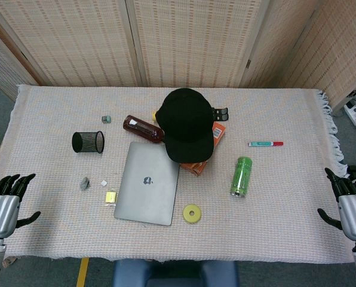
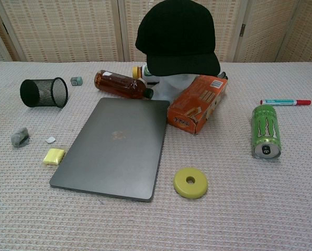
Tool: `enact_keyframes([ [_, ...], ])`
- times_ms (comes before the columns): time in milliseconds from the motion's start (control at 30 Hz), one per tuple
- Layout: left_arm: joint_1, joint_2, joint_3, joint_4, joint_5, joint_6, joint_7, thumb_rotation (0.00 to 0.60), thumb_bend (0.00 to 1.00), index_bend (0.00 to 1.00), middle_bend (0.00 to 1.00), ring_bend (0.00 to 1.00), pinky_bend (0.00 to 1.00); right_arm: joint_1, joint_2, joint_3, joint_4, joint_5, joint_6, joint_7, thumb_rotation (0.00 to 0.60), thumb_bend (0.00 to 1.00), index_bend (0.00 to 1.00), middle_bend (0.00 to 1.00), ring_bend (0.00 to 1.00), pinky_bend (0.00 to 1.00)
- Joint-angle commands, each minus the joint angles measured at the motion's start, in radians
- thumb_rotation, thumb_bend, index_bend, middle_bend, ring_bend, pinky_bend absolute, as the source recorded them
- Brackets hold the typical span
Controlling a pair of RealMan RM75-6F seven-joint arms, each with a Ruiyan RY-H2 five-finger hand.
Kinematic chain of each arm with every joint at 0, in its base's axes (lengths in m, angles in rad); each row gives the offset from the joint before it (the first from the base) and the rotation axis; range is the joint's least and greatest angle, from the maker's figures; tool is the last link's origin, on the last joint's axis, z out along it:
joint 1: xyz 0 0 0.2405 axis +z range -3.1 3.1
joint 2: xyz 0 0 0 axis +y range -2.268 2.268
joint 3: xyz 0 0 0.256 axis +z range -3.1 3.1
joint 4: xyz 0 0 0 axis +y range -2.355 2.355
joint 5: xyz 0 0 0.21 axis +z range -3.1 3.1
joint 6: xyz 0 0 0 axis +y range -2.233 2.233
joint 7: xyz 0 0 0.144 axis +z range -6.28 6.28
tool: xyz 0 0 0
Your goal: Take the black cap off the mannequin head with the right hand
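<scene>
The black cap (image 2: 177,36) sat on the mannequin head (image 2: 179,83), pulled low so that only a pale strip of the head showed under the brim, near the far middle of the table (image 1: 285,239). It stood above everything around it, which probably left its crown free to be taken from above.

Just right of the cap lay an orange box (image 2: 197,103), partly under the brim; just left lay a brown bottle (image 2: 120,85) on its side. In front of the cap lay a closed laptop (image 2: 114,146), with a yellow ring (image 2: 190,183) beyond the laptop's near corner. A green can (image 2: 266,130) lay on its side well right of the cap.

The right hand (image 1: 348,206) hovered well apart from the cap at the table's near right edge, fingers spread, holding nothing. The left hand (image 1: 5,203) mirrored it, also spread and empty.
</scene>
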Motion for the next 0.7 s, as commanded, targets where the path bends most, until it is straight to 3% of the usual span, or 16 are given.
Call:
enact_keyframes([
  [33,-0.002,-0.003,0.000,0.004,0.000,-0.003,-0.006,0.600,0.14,0.18,0.25,0.15,0.15,0.000,0.004,-0.005,-0.001,-0.004,-0.004,0.005,0.600,0.13,0.07,0.23,0.21,0.28],
  [700,0.016,0.014,0.012,0.003,0.012,0.020,-0.030,0.600,0.14,0.18,0.25,0.15,0.15,0.012,-0.014,-0.001,0.012,-0.057,0.020,0.028,0.600,0.13,0.11,0.28,0.26,0.30],
])
